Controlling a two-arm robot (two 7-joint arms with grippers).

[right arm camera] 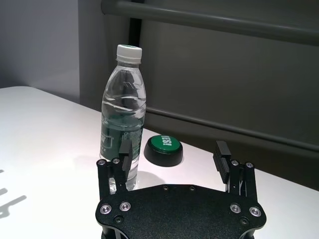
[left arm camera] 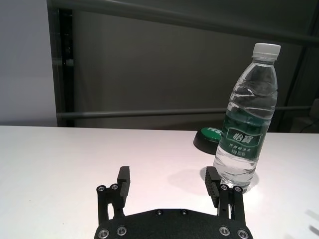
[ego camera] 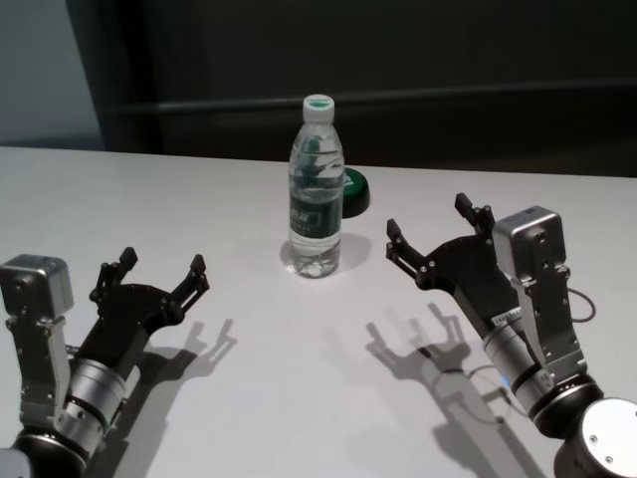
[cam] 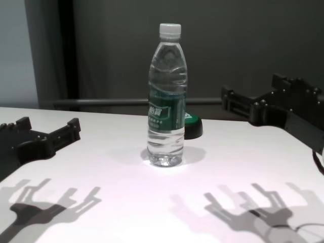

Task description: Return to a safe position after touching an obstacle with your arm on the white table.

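Note:
The obstacle, a clear water bottle (ego camera: 316,189) with a white cap and dark green label, stands upright on the white table (ego camera: 249,378). It also shows in the left wrist view (left arm camera: 246,122), the right wrist view (right arm camera: 122,119) and the chest view (cam: 167,98). My right gripper (ego camera: 438,229) is open and empty, held above the table to the right of the bottle, apart from it. My left gripper (ego camera: 159,274) is open and empty, to the bottle's near left. Both show in their wrist views (left arm camera: 168,186) (right arm camera: 174,157) and the chest view (cam: 48,129) (cam: 248,104).
A low black round object with a green top (ego camera: 353,189) sits just behind the bottle to its right. The table's far edge runs behind it before a dark wall. A thin cable (ego camera: 488,383) lies by the right arm.

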